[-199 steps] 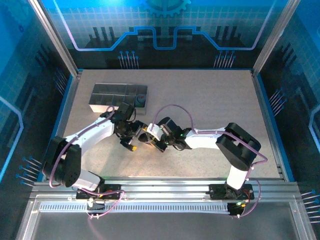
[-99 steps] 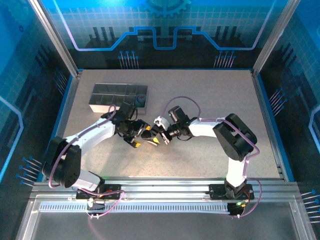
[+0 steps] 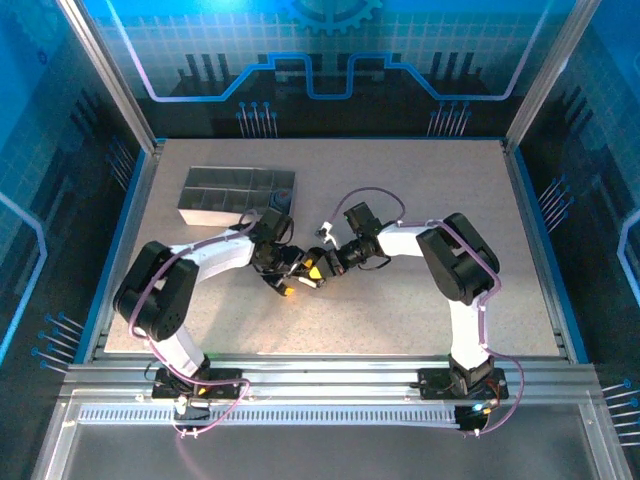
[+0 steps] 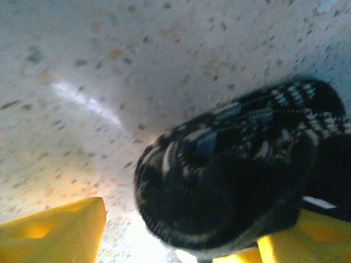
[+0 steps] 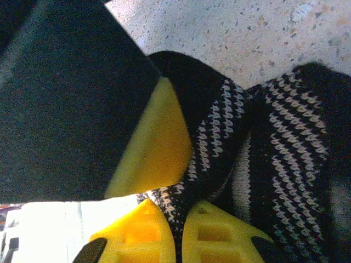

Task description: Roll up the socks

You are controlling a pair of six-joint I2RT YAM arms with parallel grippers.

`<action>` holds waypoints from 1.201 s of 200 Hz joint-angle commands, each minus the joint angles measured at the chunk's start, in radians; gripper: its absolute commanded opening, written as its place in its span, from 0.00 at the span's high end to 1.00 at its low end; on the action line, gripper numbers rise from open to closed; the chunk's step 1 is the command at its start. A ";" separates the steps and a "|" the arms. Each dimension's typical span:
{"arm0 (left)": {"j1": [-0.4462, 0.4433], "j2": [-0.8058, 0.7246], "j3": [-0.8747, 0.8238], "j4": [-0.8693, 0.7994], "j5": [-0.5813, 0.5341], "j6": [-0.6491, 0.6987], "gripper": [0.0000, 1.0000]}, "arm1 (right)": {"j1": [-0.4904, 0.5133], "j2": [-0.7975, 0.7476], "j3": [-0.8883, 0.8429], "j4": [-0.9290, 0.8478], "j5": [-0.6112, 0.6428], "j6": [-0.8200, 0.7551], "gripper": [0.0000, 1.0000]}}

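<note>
A black sock with thin white stripes (image 4: pixel 236 175) lies rolled into a thick bundle on the speckled table (image 4: pixel 109 66). My left gripper (image 4: pixel 181 230) stands open around the roll. Its right yellow finger (image 4: pixel 307 241) touches the sock, and its left finger (image 4: pixel 55 230) is still apart from it. In the right wrist view my right gripper (image 5: pixel 178 219) is shut on a fold of the sock (image 5: pixel 285 148), with striped fabric pinched between its yellow fingertips. From above, the left gripper (image 3: pixel 290 280) and the right gripper (image 3: pixel 320 265) meet tip to tip at the sock (image 3: pixel 300 268), just left of the table's middle.
A grey compartmented tray (image 3: pixel 225 190) stands at the back left, close behind the left wrist. Metal posts and blue walls ring the table (image 3: pixel 420 190). Open tabletop lies to the right and along the front.
Both grippers have shifted right and slightly back with the sock. The right forearm has swung toward the far side. The left jaws have narrowed around the roll.
</note>
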 commanded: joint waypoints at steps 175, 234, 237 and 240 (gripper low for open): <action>0.003 0.062 -0.007 -0.321 -0.016 0.089 0.75 | 0.549 -0.427 -0.321 0.264 1.230 -0.554 0.39; 0.007 0.070 0.011 -0.322 -0.015 0.094 0.74 | 0.550 -0.285 -0.217 0.182 1.211 -0.529 0.44; 0.007 0.069 0.011 -0.321 -0.015 0.094 0.74 | 0.548 -0.277 -0.216 0.174 1.210 -0.520 0.45; 0.007 0.067 0.012 -0.321 -0.014 0.093 0.74 | 0.546 -0.269 -0.214 0.166 1.211 -0.511 0.46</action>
